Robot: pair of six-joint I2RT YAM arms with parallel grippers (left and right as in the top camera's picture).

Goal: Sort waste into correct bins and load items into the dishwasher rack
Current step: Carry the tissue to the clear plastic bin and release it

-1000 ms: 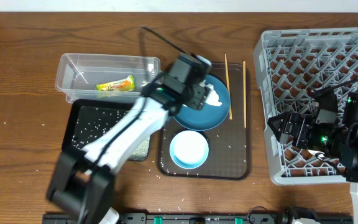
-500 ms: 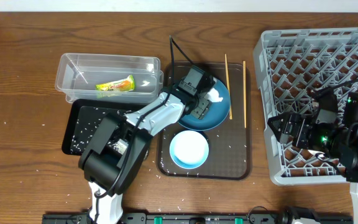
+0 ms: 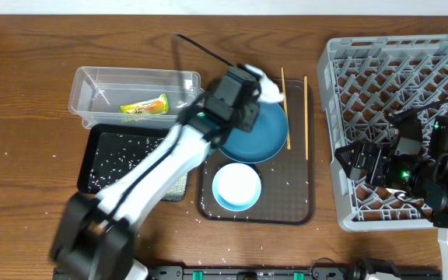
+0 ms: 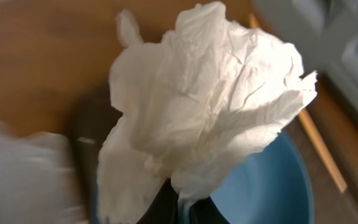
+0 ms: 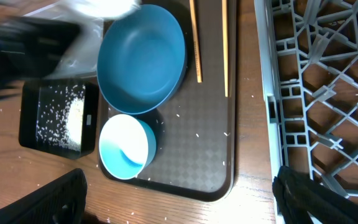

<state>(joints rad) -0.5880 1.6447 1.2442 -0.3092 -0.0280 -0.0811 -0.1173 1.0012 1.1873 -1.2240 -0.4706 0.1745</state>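
My left gripper (image 3: 253,87) is shut on the crumpled white tissue (image 3: 268,89), held just above the back rim of the dark blue plate (image 3: 260,134). In the left wrist view the tissue (image 4: 210,93) billows up from the closed fingertips (image 4: 166,208), with the plate (image 4: 266,186) below. The white bowl (image 3: 236,187) sits in front of the plate, and two chopsticks (image 3: 285,109) lie to its right. My right gripper (image 3: 350,159) hangs open over the front left corner of the dishwasher rack (image 3: 403,70), holding nothing. The snack wrapper (image 3: 145,106) lies in the clear tub (image 3: 99,85).
Plate, bowl and chopsticks rest on a dark brown serving tray (image 3: 286,202). The black tray (image 3: 107,167), holding rice grains, stands left of it in front of the tub. Stray rice grains dot the wooden table. The rack's left wall (image 5: 267,93) borders the serving tray.
The left gripper dipped onto the plate, shut on the tissue and lifted it up toward the plate's back rim. The right arm has stayed still.
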